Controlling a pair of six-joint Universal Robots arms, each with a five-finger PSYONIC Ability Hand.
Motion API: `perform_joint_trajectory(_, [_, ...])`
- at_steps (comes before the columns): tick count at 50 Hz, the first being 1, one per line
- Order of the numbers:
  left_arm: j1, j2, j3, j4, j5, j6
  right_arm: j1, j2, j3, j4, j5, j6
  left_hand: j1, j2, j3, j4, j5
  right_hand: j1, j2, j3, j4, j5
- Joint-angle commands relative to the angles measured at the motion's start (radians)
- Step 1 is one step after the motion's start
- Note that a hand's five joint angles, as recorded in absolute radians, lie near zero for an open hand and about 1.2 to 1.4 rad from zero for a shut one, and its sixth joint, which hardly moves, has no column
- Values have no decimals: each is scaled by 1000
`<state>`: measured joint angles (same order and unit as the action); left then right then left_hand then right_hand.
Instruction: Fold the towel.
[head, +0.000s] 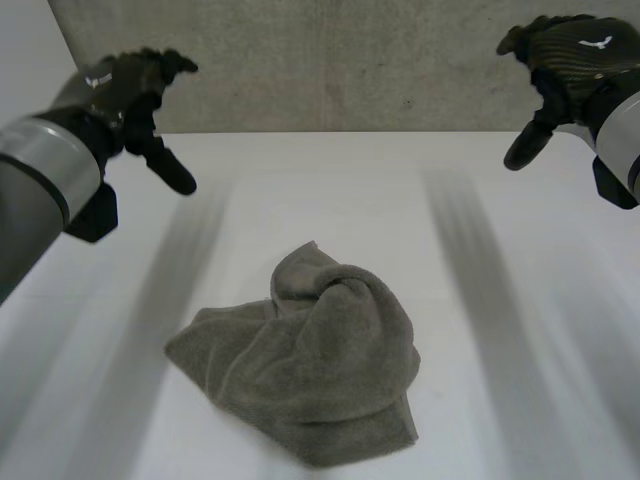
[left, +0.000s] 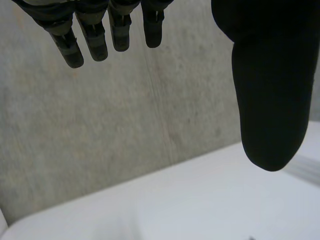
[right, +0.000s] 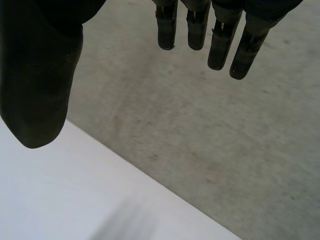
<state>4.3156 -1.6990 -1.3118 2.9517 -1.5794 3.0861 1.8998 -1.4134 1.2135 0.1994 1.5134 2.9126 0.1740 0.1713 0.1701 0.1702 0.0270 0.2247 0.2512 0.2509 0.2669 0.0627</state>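
White table (head: 420, 190) w/ concrete wall (head: 330, 60) behind, crumpled grey-green towel (head: 310, 360) bunched at its front-centre, left hand (head: 125, 85) & right hand (head: 575, 55) raised well apart from it, both released, fingers relaxed, each w/ small white logo (head: 596, 43), no legible txt.

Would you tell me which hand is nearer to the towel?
Left. The left hand hovers beyond the towel, to its left; the right hand hangs farther off, far right.
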Motion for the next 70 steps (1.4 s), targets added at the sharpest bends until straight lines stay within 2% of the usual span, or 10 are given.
perform_joint_trajectory(1, [62, 7, -237, 70, -1, 2, 5, 39, 34, 18, -241, -212, 13, 16, 17, 17, -14, -50, -77, -76, -92, -63])
perform_joint_trajectory(6, [173, 4, -413, 141, 10, 0, 65, 110, 23, 41, -368, -354, 19, 22, 23, 23, -9, -50, -77, -76, -92, -63])
perform_joint_trajectory(13, [202, -19, -552, 198, 58, 0, 174, 302, -37, 142, -495, -550, 19, 22, 23, 23, -9, -50, -77, -76, -92, -63])
perform_joint_trajectory(32, [161, -142, -676, 260, 88, 5, 320, 683, -374, 210, -495, -627, 83, 86, 87, 87, 56, -50, -77, -76, -92, -63])
perform_joint_trajectory(39, [147, -169, -650, 274, 88, 8, 321, 760, -450, 290, -466, -636, 844, 847, 848, 848, 816, 424, 397, 398, 382, 411])
perform_joint_trajectory(41, [125, -171, -598, 293, 95, 28, 323, 794, -527, 336, -415, -673, 1218, 1221, 1222, 1222, 1191, 1049, 1022, 1023, 1006, 1036])
perform_joint_trajectory(50, [50, -149, -276, 296, 84, 34, 317, 765, -868, 247, -190, -569, 1222, 1225, 1226, 1226, 1195, 1172, 1145, 1145, 1129, 1159])
perform_joint_trajectory(52, [15, -134, -103, 299, 75, 29, 300, 696, -992, 126, -57, -332, 1222, 1225, 1226, 1226, 1195, 1172, 1145, 1145, 1129, 1159])
perform_joint_trajectory(57, [-37, -120, 144, 339, 29, 22, 237, 537, -979, 10, 83, -45, 1222, 1225, 1226, 1226, 1195, 1172, 1145, 1145, 1129, 1159])
perform_joint_trajectory(70, [-168, -123, 217, 463, -73, 36, 196, 289, -424, -9, -31, -191, 1222, 1225, 1226, 1226, 1195, 1172, 1145, 1145, 1129, 1159])
